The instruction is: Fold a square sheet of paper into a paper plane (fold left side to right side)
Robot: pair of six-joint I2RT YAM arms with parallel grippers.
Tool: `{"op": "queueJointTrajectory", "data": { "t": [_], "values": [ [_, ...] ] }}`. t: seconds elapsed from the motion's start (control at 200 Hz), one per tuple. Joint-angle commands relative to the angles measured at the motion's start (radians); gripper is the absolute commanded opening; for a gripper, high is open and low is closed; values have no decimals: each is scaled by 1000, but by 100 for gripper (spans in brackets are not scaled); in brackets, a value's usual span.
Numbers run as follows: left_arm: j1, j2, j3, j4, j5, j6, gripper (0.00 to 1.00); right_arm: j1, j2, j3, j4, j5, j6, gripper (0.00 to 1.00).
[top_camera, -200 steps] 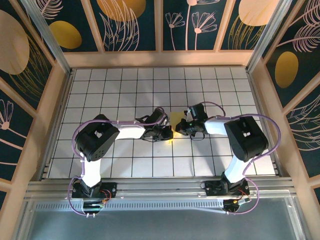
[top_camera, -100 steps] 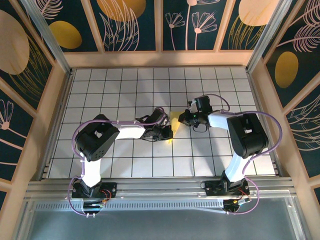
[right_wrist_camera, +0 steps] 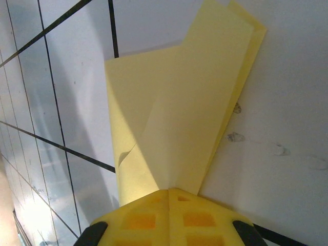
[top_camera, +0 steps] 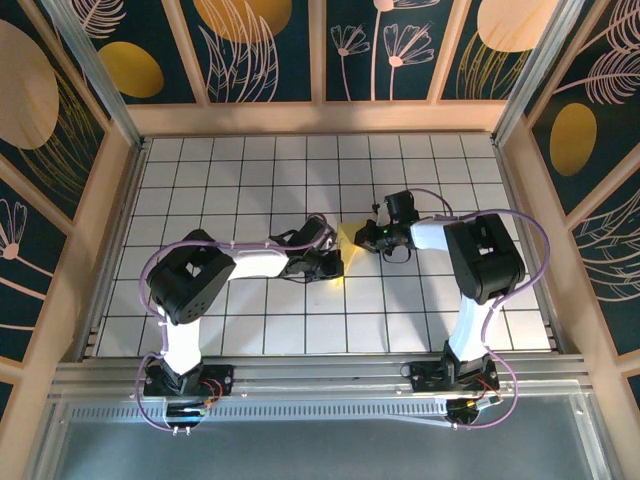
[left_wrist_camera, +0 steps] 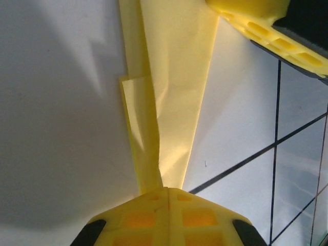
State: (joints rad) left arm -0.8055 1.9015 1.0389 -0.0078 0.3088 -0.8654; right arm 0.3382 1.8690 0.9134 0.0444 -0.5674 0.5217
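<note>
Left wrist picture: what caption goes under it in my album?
The left hand presses on the narrow part of the folded yellow paper while the right hand presses on its right side.

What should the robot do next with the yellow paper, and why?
Probably keep the folded yellow paper flat on the tiled table and press its crease. Both arms' jaws are shut and press on it from above, and its folded layers lie nearly flat.

Paper apparently between both end effectors
</note>
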Motion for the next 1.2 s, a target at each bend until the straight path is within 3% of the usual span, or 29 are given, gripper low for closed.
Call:
{"op": "queueJointTrajectory", "data": {
  "t": [0.0, 0.195, 0.325, 0.59, 1.196],
  "values": [
    [10, -62, 18, -19, 36, 20, 0, -7, 53, 2, -103, 116, -29, 0],
    [9, -35, 45, 93, 167, -13, 0, -7, 59, -2, -115, 120, -29, 0],
    [9, 26, 77, 106, 198, -5, 0, -6, 64, -2, -118, 118, -26, 0],
    [9, 106, 111, 82, 180, 19, 0, -1, 77, 4, -142, 140, -37, 0],
    [10, 114, 68, -25, 135, 92, 0, -5, 108, 41, -226, 233, -86, 0]
  ]
}}
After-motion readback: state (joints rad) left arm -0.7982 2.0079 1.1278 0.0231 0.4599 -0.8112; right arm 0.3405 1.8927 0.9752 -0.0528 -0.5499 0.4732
